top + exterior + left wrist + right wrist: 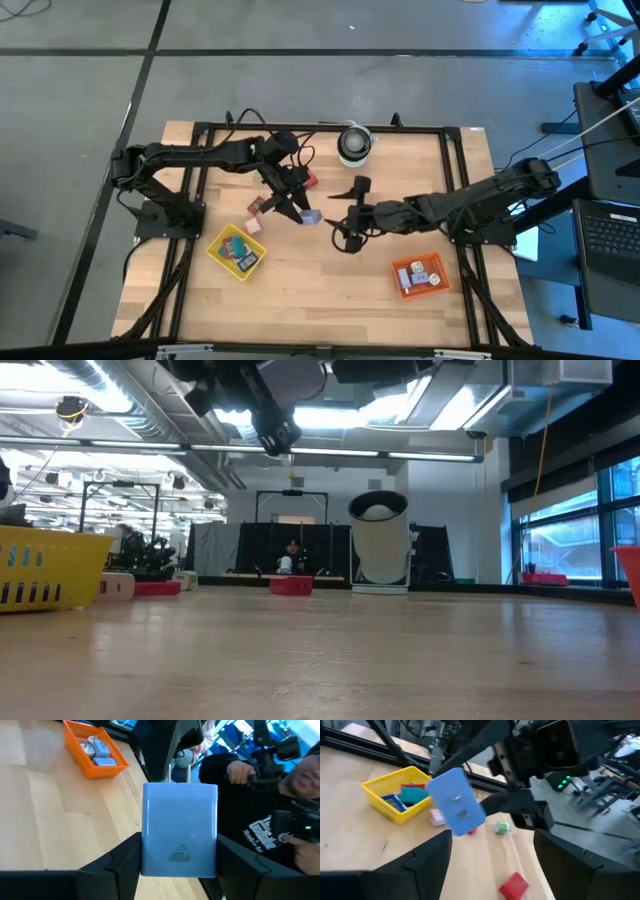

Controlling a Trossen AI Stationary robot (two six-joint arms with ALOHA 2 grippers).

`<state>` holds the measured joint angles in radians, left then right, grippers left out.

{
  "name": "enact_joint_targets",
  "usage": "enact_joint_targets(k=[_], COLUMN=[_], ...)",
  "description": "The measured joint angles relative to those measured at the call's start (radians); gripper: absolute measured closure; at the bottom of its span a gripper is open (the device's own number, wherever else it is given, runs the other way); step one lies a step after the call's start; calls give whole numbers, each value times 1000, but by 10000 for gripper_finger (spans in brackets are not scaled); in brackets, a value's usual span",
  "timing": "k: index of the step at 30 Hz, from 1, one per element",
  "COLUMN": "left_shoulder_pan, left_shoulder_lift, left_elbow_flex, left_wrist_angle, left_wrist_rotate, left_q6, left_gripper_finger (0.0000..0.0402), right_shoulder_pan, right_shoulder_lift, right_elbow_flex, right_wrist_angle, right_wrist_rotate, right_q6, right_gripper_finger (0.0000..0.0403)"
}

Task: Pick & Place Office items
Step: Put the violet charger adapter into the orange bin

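Two grippers meet mid-table: we judge a handover in hand, the left gripper (177,870) pinching the blue block (180,830) between its fingers, the right gripper (490,865) spread just short of it; next, right must close before left releases.

Smooth matt blue plastic block (179,830) held between matt black fingers (120,862), pale wood-grain table (55,815), orange plastic mesh tray (95,750)
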<state>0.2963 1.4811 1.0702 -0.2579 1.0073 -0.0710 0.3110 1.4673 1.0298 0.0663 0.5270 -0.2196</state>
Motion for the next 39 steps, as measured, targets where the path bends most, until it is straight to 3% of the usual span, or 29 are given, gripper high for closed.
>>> enact_joint_targets(k=[24,39], left_shoulder_pan=[-17,-28], left_shoulder_lift=[0,0], left_elbow_flex=[0,0], left_wrist_angle=[172,180], left_wrist_rotate=[76,142], left_q6=[-131,-155], left_gripper_finger=[194,190], right_shoulder_pan=[-30,-49], right_shoulder_lift=[24,92], right_elbow_flex=[1,4], right_wrist_angle=[158,255], right_wrist_rotate=[-166,-233], right_q6=[-4,-86], right_gripper_finger=[120,164])
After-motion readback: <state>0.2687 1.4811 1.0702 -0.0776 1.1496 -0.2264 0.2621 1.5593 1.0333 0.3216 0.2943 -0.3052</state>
